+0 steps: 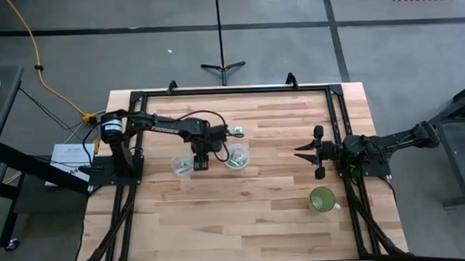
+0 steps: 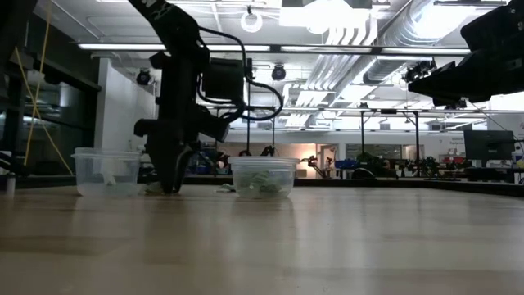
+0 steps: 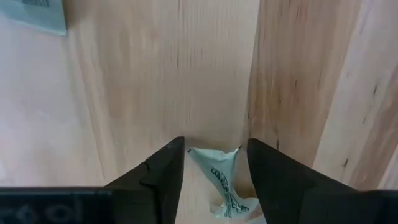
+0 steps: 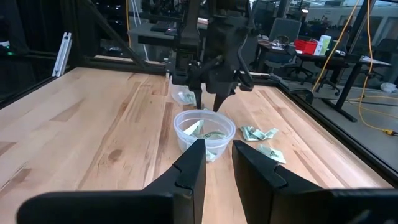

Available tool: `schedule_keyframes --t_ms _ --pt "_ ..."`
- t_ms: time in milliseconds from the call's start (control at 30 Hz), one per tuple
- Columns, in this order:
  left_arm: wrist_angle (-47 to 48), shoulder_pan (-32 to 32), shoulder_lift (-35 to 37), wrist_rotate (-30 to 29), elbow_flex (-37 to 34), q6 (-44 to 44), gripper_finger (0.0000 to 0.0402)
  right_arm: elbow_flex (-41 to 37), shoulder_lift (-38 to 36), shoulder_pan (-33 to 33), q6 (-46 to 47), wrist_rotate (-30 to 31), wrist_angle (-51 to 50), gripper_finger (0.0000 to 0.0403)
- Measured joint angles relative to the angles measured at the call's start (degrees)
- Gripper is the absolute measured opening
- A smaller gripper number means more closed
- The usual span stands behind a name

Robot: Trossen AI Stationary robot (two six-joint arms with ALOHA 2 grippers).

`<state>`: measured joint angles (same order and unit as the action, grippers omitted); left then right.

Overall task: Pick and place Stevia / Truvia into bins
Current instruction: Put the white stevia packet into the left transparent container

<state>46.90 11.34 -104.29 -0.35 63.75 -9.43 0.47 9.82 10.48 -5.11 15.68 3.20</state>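
Two clear cups stand mid-table: the left cup (image 1: 182,164) (image 2: 106,170) and the right cup (image 1: 237,155) (image 4: 204,134), which has several pale green sachets in it. My left gripper (image 1: 201,160) (image 2: 172,187) points down between the cups with its tips at the tabletop, part open around a crumpled sachet (image 3: 222,177). Loose sachets (image 1: 237,130) (image 4: 260,134) lie flat on the wood beyond the right cup. Another sachet (image 3: 37,14) lies flat farther off. My right gripper (image 1: 300,151) (image 4: 217,163) is nearly shut and hangs right of the cups, touching nothing. My left gripper has one crumpled pale green sachet between its two fingers (image 3: 165,171), coming from above and pointing down. The sachet's upper edge (image 3: 214,152) shows between the fingertips and the paper is buckled. Whether it still touches the wood I cannot tell.
An opaque green cup (image 1: 323,199) stands near the table's right near corner. A black frame rail (image 1: 231,90) runs round the tabletop. Bare wood (image 1: 244,216) lies on the near side of the cups.
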Motion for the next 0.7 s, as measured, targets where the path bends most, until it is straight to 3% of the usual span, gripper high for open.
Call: schedule_keyframes --t_ms 400,700 --pt "-1.0 -0.1 0.2 -0.5 -1.3 1.0 0.0119 0.0 0.0 0.0 -3.1 0.0 0.0 0.0071" --pt "0.0 -0.1 -0.1 -1.1 1.1 3.7 0.0127 0.0 0.0 0.0 -4.4 0.3 0.0 0.0071"
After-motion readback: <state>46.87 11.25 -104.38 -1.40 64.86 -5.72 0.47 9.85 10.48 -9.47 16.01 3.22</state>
